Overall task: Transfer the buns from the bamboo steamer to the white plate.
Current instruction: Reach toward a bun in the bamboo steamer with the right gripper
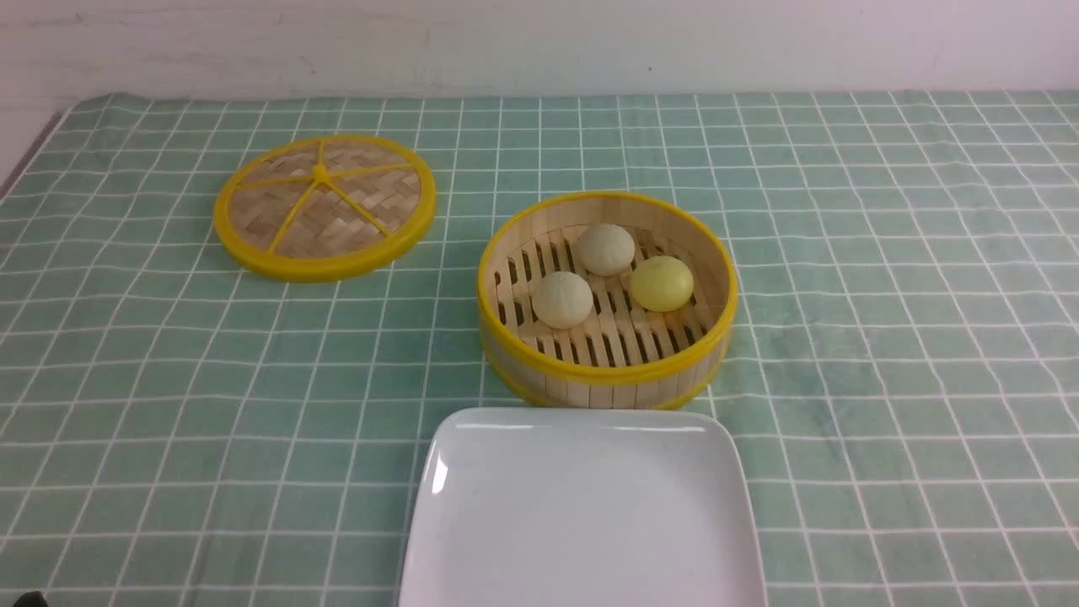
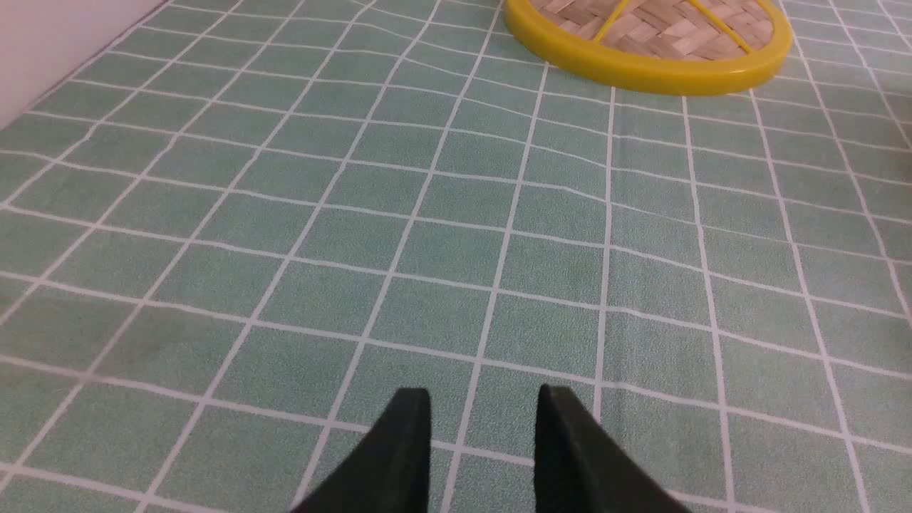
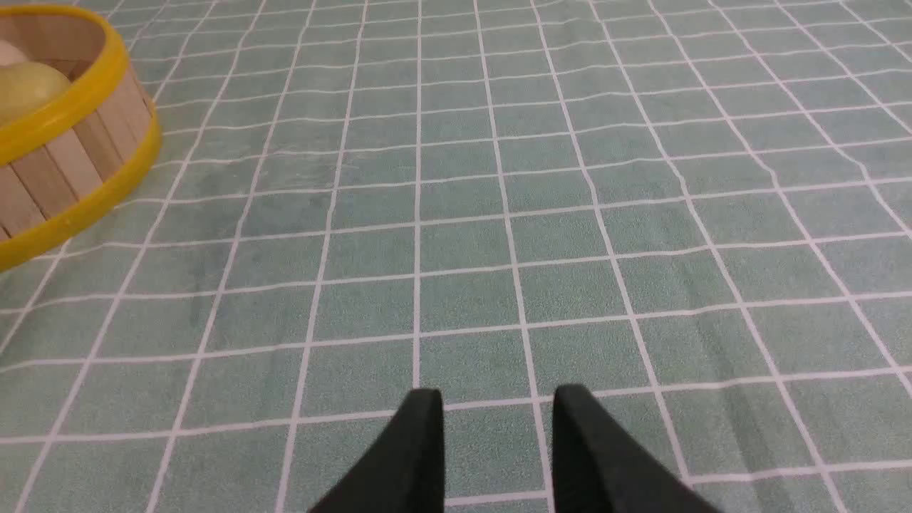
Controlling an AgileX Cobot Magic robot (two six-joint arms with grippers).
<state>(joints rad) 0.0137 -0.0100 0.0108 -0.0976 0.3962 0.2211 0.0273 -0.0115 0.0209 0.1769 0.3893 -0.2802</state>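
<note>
Three buns point(image 1: 605, 249) lie in the steamer point(image 1: 607, 371), plate point(image 1: 582, 506) bare; left claw point(image 2: 483, 427) and right claw point(image 3: 497, 427), parted and empty, are well apart from them.

You face a tabletop dressed like a dining table: a green checked tablecloth point(image 1: 885, 253) meets a bare white wall point(image 1: 539, 42), with a bamboo steamer point(image 1: 607, 384), its lid point(image 1: 324, 206) and a white plate point(image 1: 582, 523).
</note>
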